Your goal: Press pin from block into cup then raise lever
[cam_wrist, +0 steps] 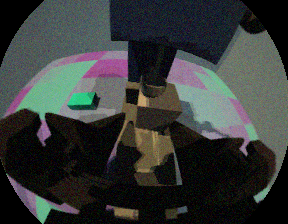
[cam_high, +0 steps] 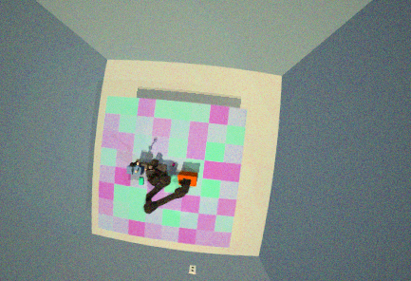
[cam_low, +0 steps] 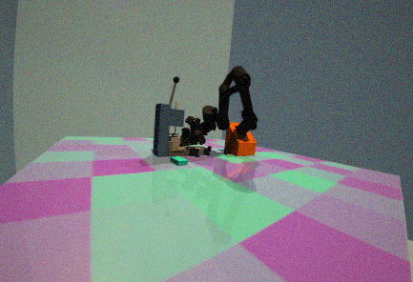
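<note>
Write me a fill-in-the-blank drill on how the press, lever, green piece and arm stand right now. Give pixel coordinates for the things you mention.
1. The lever [cam_low: 174, 92] on the press [cam_low: 161, 130] points ____, its knob above the press top.
2. The small green piece [cam_high: 141, 180] [cam_low: 178, 161] [cam_wrist: 82, 100] lies ____ the press, on the checkered surface.
3. The arm [cam_high: 160, 199] [cam_low: 224, 99] rises from a base coloured ____.
4. In the wrist view, the tan block [cam_wrist: 160, 111] sits directly ____ the dark punch [cam_wrist: 155, 75].

Missing words: up; beside; orange; under
</note>
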You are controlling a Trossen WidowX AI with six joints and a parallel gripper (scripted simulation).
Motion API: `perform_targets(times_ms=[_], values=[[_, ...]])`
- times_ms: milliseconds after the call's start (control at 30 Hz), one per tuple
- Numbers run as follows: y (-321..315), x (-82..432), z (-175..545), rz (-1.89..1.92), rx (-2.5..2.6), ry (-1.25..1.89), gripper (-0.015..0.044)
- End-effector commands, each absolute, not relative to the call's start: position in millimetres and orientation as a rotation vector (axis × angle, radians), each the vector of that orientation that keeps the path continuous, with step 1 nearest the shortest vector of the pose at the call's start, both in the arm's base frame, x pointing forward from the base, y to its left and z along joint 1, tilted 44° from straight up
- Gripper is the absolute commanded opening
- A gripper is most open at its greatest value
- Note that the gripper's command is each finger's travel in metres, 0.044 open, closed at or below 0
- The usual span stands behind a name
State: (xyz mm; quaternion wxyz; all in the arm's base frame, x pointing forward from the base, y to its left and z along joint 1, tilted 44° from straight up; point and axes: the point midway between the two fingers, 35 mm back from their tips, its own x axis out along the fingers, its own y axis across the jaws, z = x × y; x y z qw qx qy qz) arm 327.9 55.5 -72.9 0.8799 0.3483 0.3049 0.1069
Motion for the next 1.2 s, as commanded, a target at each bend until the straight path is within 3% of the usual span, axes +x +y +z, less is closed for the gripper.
perform_targets(times_ms=[0, 633, 800, 1167], values=[[55.1, 329.5, -70.1, 0.222, 0.728, 0.625, 0.03], [47.8, 330.6, -76.9, 0.224, 0.725, 0.629, 0.03], [42.9, 298.8, -75.9, 0.225, 0.715, 0.688, 0.03], [43.8, 300.0, -78.7, 0.215, 0.723, 0.694, 0.03]])
